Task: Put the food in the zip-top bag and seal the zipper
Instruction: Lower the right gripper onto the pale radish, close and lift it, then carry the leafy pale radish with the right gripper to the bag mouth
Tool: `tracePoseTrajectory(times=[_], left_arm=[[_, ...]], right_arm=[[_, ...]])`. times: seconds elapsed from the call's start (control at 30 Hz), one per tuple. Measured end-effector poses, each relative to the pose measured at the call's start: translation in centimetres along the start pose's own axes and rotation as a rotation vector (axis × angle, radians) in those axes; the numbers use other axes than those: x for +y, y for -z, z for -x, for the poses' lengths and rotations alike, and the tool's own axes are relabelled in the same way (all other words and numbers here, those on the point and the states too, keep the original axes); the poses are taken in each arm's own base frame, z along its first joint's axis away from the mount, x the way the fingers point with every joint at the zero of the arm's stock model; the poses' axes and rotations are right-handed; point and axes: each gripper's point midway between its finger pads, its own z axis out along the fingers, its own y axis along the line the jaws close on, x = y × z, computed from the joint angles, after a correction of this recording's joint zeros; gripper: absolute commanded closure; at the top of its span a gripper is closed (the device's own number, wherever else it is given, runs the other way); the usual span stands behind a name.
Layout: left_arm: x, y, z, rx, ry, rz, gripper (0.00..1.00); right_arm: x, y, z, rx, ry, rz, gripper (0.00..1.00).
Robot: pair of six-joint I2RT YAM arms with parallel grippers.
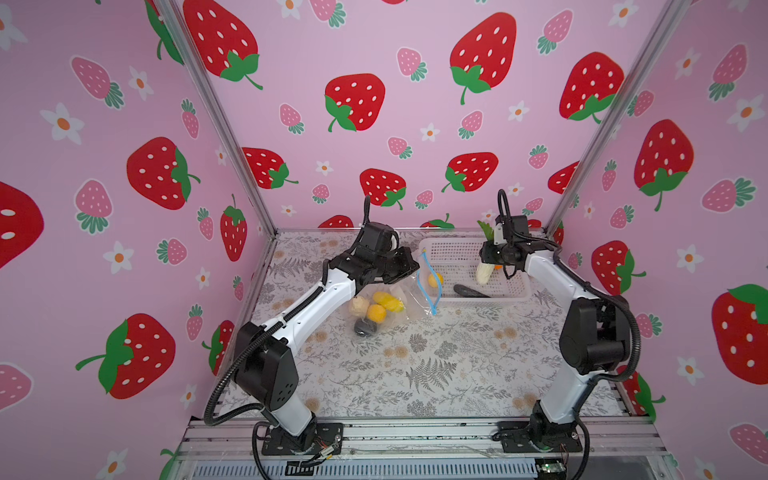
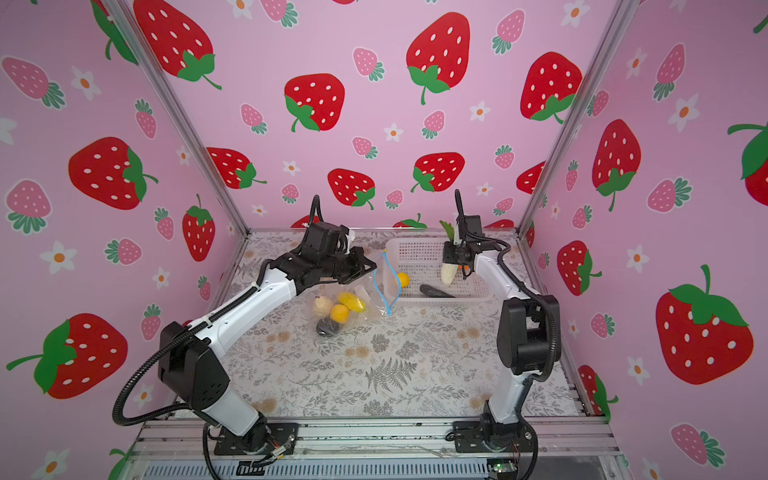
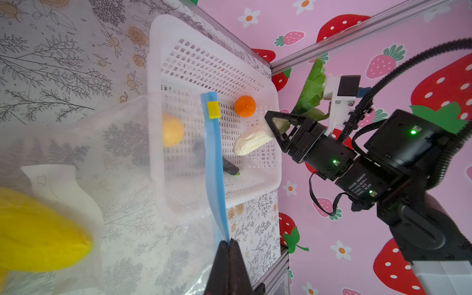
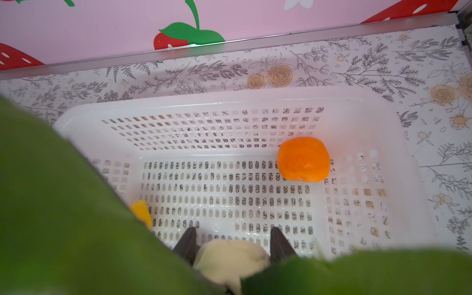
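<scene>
Risks missing the bag (image 3: pixel 122 153) with the leafy vegetable (image 3: pixel 251 141) gripped in the right claw (image 4: pixel 233 237) at 1 o'clock through any slip of the left claw (image 3: pixel 229 246) clamped on the zipper (image 3: pixel 215 163).

Bright, even light with faint shadows; both top views stretch toward the corners (wide lens). In the right wrist view the leafy vegetable (image 4: pixel 63 204) is a close green blur.
</scene>
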Motion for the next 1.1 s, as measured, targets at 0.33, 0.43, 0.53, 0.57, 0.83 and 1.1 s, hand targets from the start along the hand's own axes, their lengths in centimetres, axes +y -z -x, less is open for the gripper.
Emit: tracePoseTrajectory(times=[0.33, 0.43, 0.53, 0.57, 0.83, 1.1], left_arm=[[0.0, -0.1, 0.1, 0.0, 0.001, 0.003, 1.0], [0.0, -0.4, 0.3, 0.0, 0.002, 0.005, 1.0], [0.0, -0.8, 0.5, -0.001, 0.004, 0.009, 1.0], [0.1, -0.8, 0.6, -0.001, 0.005, 0.013, 1.0], [-0.3, -1.1, 1.4, -0.016, 0.009, 0.02, 1.0], [-0.4, -1.4, 2.0, -0.025, 0.009, 0.029, 1.0]], right_arm=[[3.2, 1.5, -0.1, -0.05, -0.115, 0.202, 0.54], [4.4, 3.4, 1.2, -0.096, -0.146, 0.266, 0.54], [5.6, 5.5, 3.0, -0.16, -0.164, 0.324, 0.54], [6.0, 6.2, 3.4, -0.176, -0.167, 0.342, 0.54], [9.2, 11.0, 5.2, -0.315, -0.244, 0.496, 0.54], [14.0, 11.8, 3.3, -0.324, -0.33, 0.65, 0.54]])
